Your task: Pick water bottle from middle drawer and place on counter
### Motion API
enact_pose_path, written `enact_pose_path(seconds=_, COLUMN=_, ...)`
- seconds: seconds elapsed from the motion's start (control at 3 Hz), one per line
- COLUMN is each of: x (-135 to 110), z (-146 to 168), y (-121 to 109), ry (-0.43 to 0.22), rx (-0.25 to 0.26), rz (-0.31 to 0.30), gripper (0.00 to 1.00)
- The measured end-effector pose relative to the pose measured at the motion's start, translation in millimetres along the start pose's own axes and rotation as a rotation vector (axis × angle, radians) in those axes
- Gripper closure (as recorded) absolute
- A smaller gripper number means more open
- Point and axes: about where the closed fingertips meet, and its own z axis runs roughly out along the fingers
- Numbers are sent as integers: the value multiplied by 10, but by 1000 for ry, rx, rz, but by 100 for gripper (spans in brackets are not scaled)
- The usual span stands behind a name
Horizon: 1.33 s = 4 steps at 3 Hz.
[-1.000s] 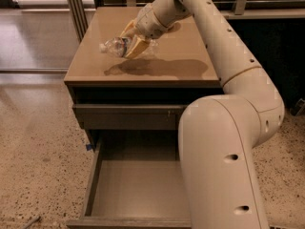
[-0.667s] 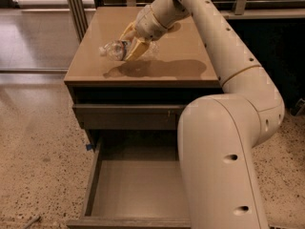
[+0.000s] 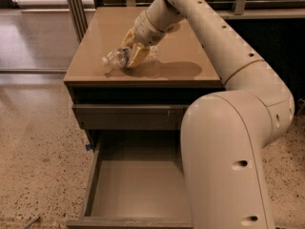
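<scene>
The small clear crinkly plastic water bottle [image 3: 116,57] is on its side toward the front-left corner of the glossy tan counter [image 3: 95,42], the yellow-fingered gripper [image 3: 134,54] clamped across its body. It looks light, thin-walled and slippery, so a gentle mid-body hold probably suits it.

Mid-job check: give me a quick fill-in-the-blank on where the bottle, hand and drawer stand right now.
1. The hand grips the water bottle over the ____.
2. Below, the middle drawer stands pulled ____.
3. The drawer's visible floor holds ____ objects.
Missing words: counter; open; no.
</scene>
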Motion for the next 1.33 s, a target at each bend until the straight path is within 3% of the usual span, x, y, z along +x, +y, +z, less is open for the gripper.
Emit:
enact_pose_path(seconds=0.33, x=47, z=107, y=36, ry=12, rx=-12, rz=3, gripper=100)
enact_pose_path(seconds=0.67, x=47, z=108, y=36, ry=12, rx=-12, rz=3, gripper=81)
enact_pose_path(seconds=1.0, x=47, z=108, y=36, ry=12, rx=-12, rz=3, gripper=50)
enact_pose_path(seconds=1.33, x=47, z=108, y=36, ry=12, rx=-12, rz=3, gripper=27)
